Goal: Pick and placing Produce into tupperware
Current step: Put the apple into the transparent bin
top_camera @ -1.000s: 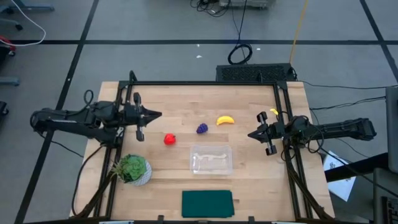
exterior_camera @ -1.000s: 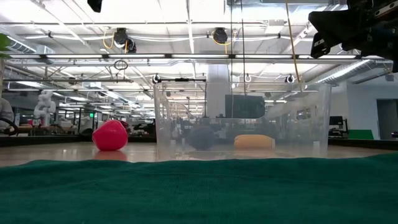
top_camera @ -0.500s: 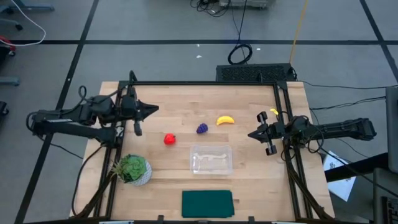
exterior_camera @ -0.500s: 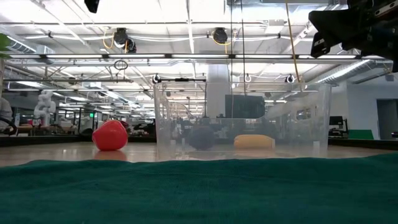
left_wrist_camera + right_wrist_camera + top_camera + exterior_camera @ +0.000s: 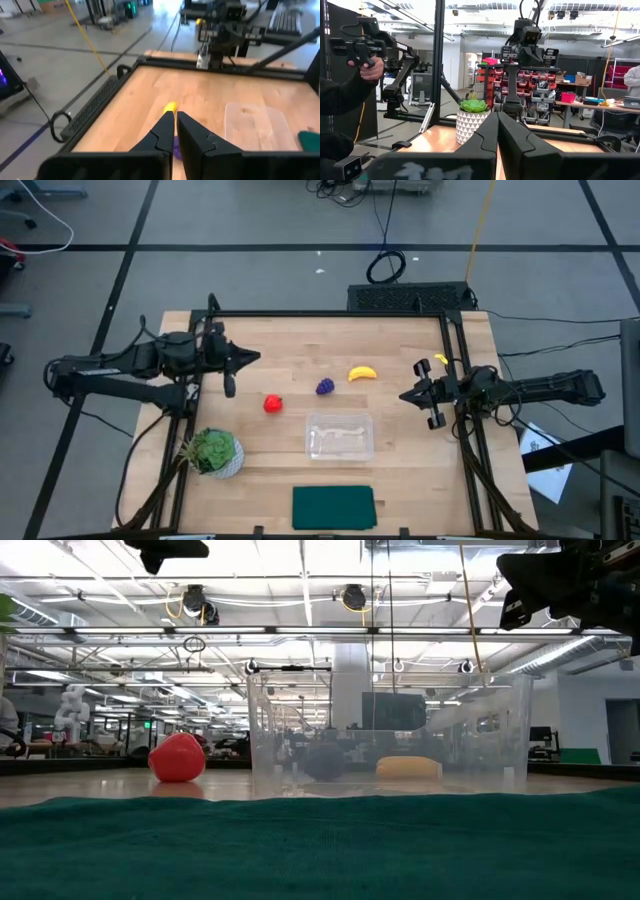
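The red fruit (image 5: 272,404), purple grape bunch (image 5: 325,387) and yellow banana (image 5: 362,373) lie apart on the wooden table, each resting on the wood. The clear tupperware (image 5: 340,436) stands nearer the front with nothing in it. My left gripper (image 5: 258,359) hovers shut over the table's left part, above and left of the red fruit. In its wrist view the fingers (image 5: 175,120) point toward the banana (image 5: 170,106) and the tupperware (image 5: 255,125). My right gripper (image 5: 402,395) waits shut at the right edge, raised.
A potted green plant (image 5: 212,451) stands at the front left. A dark green cloth (image 5: 333,507) lies at the front edge. A black frame (image 5: 330,314) borders the table. A person's hand holding a device (image 5: 365,57) shows beyond the table.
My left gripper has tipped its fingers downward while staying over the table's left part; more of it now shows at the top of the low view. The produce, the tupperware and my right arm have kept still.
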